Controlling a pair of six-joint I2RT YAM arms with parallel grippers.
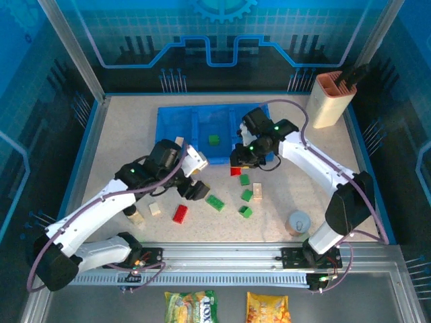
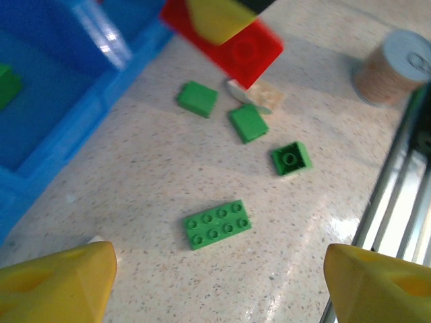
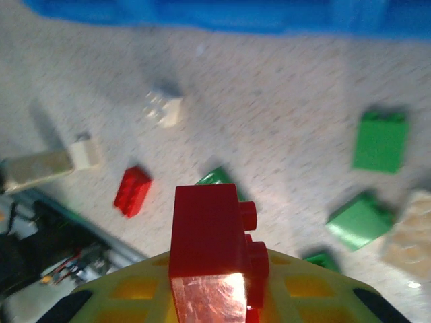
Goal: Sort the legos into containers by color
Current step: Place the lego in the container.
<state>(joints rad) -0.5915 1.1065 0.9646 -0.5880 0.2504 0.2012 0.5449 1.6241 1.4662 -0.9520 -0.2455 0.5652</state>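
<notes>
My right gripper [image 1: 237,163] [image 3: 212,296] is shut on a red lego [image 3: 209,242] [image 2: 232,44], held above the table just in front of the blue tray of containers [image 1: 176,128]. One green lego [image 1: 213,140] lies in the tray's middle compartment. My left gripper [image 1: 192,186] [image 2: 219,282] hangs open over the table, and a green oblong lego [image 2: 217,224] [image 1: 215,202] lies just ahead of its yellow fingertips [image 2: 60,279]. Loose on the table are another red lego [image 1: 180,214] [image 3: 132,191], green squares [image 2: 197,98] [image 2: 248,123] [image 2: 291,158] and beige legos [image 1: 257,192] [image 1: 155,208] [image 1: 137,217].
A grey round cup [image 1: 298,222] [image 2: 394,67] stands near the front right rail. A tall beige holder [image 1: 331,99] stands at the back right corner. A metal rail [image 1: 222,254] runs along the table's near edge, with snack packets [image 1: 192,306] beyond it.
</notes>
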